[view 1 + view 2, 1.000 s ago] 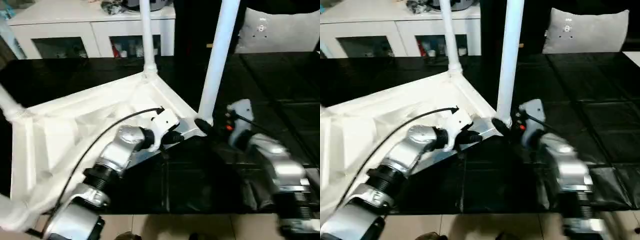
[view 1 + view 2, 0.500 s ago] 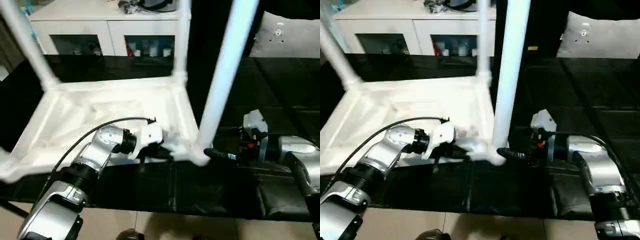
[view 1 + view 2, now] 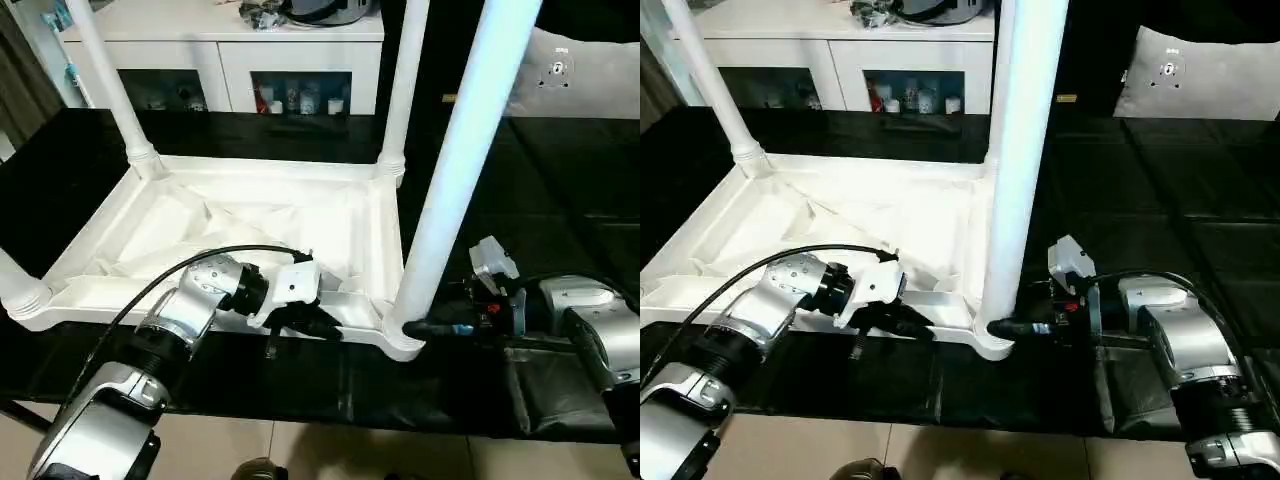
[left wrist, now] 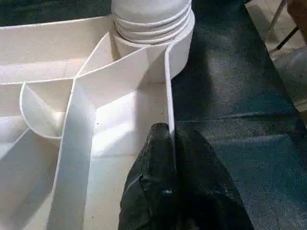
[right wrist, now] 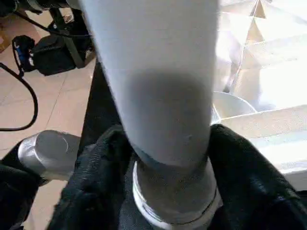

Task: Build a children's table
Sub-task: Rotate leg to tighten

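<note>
The white children's table [image 3: 250, 225] lies upside down on the black work table [image 3: 560, 200], ribbed underside up and legs pointing upward. My left gripper [image 3: 325, 328] is shut on the thin near rim wall [image 4: 168, 96], one finger [image 4: 158, 148] inside it and one outside. My right gripper [image 3: 420, 328] is shut on the base of the near right leg [image 3: 460, 150], just above its corner socket [image 3: 400, 340]; its fingers [image 5: 91, 172] wrap both sides of that leg [image 5: 163, 96]. The far right leg [image 3: 400, 80] and far left leg [image 3: 105, 80] stand in their sockets.
A white cabinet [image 3: 220, 40] with glass doors stands behind the work table. A grey cushion [image 3: 590, 70] sits at the back right. The work table's front edge and the tiled floor [image 3: 300, 450] lie just below my forearms. A black cable [image 3: 180, 275] arcs over my left wrist.
The white table has swung round from a slanted pose to lie square with the work table's front edge. Both grippers kept their hold and moved with it.
</note>
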